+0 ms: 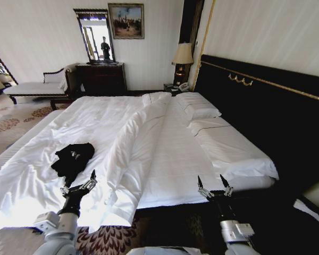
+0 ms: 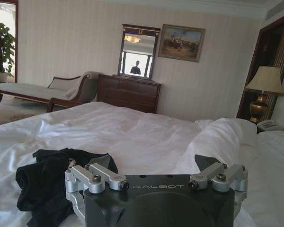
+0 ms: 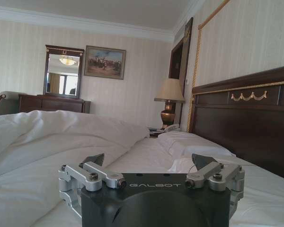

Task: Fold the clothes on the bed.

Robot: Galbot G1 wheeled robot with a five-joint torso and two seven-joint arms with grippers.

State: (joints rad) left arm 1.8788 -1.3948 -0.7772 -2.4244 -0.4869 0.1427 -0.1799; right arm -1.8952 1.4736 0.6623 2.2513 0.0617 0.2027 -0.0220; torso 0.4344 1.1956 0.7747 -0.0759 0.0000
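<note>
The crumpled black soft-fabric T-shirt [image 1: 72,158] lies bunched on the very large white-sheeted bed [image 1: 165,143], near its foot edge at about eight o'clock in the head view. A small white print shows among its folds, and the sleeves cannot be told apart. In the left wrist view the shirt [image 2: 47,182] is partly covered by the gripper body. The left gripper [image 1: 78,184] hovers just beside the shirt's near edge, jaws spread wide and holding nothing. The right gripper [image 1: 213,186] hangs at five o'clock over the bed's near side edge, well apart from the shirt, jaws likewise wide and empty.
</note>
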